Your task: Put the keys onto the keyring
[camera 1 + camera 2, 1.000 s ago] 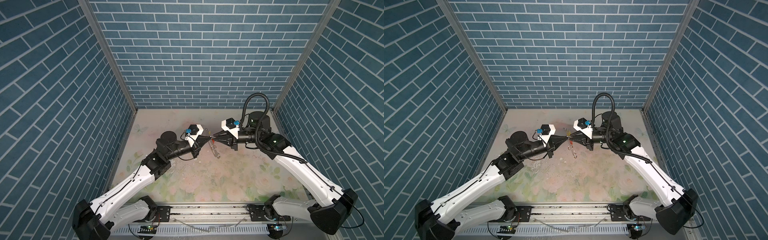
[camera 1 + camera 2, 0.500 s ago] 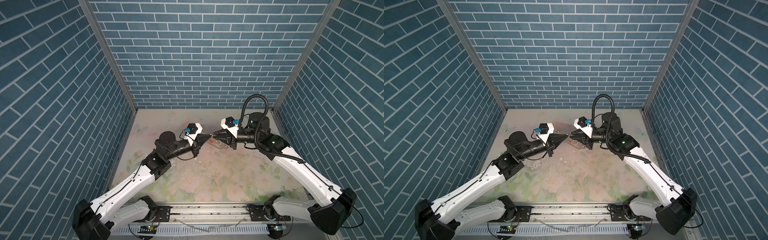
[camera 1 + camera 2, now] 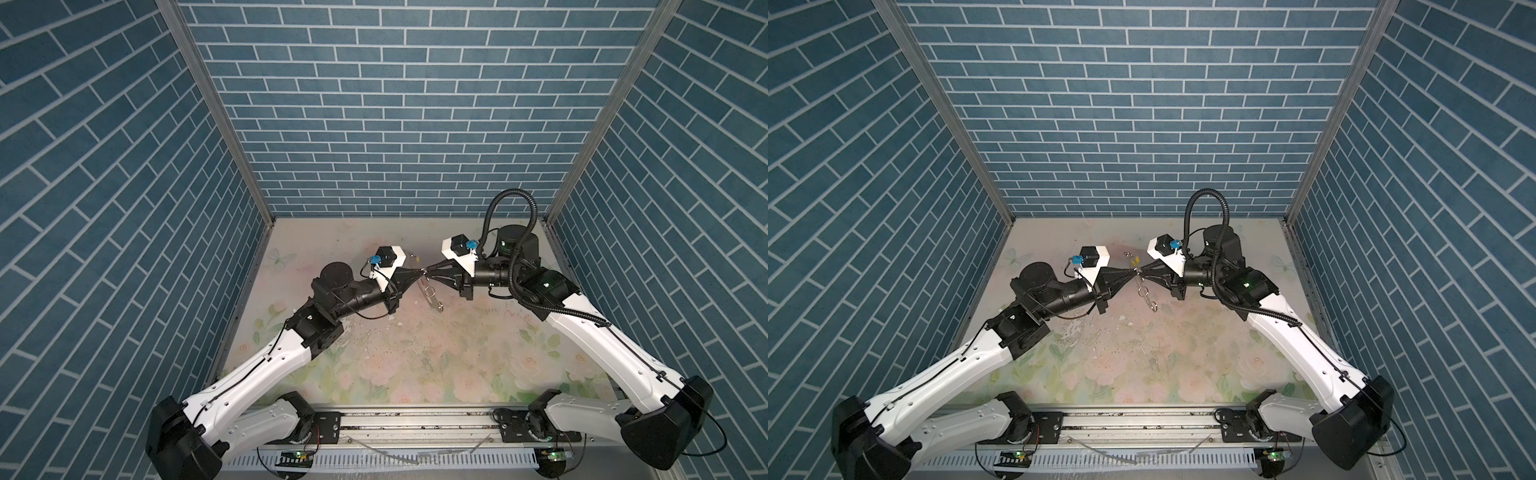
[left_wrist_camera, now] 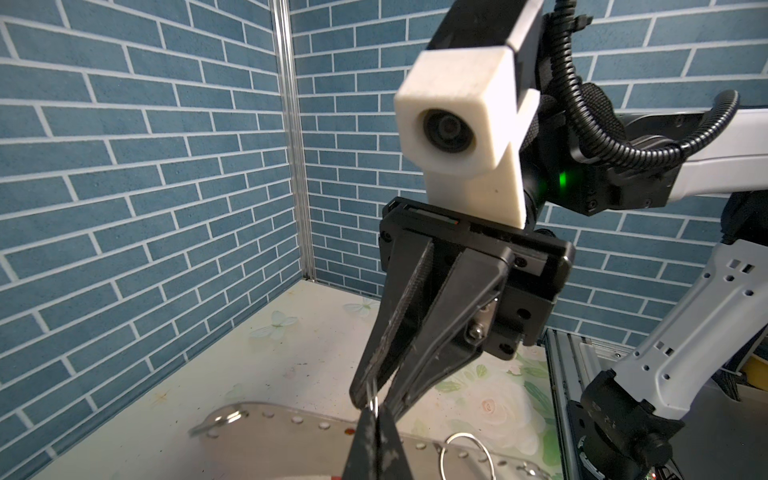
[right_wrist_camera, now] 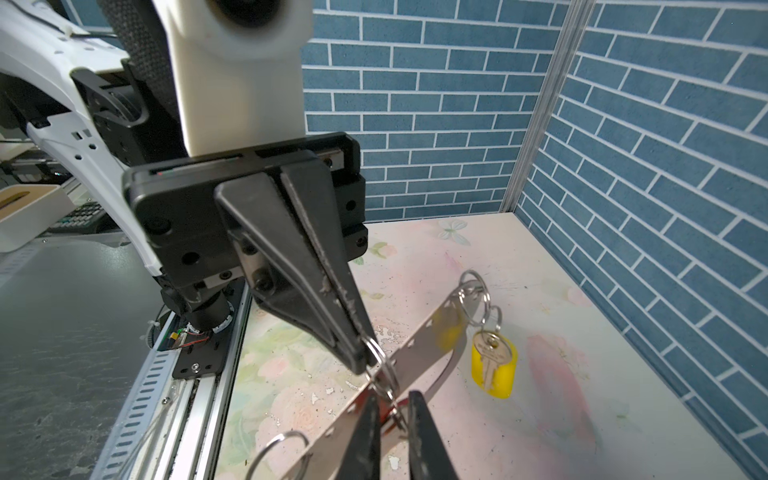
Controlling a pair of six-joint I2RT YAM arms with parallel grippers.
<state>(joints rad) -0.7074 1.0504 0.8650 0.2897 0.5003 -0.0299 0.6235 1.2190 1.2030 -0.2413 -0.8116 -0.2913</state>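
with the left claw (image 5: 361, 357), pinching a small split ring (image 5: 380, 363) hard between closed tips. with the right claw (image 4: 374, 395), nipping that same ring from the opposite side, fingers (image 5: 366, 440) drawn nearly together around it, with a sliver of red tag (image 5: 384, 411) between them. meeting tip to tip in both top views, raised over the back middle of the floral surface (image 3: 415, 353). holding up the keyring (image 5: 428, 336), seen as a flat silvery strip with a row of small holes, slanting across just under the two tips. carrying the yellow-tagged key (image 5: 492, 359) on linked rings at the strip's far end, hanging just beside it, toward the back of the surface. bearing a larger ring (image 5: 282, 453) at the strip's near end. cannot tell whether the red tag's key is threaded onto the strip.
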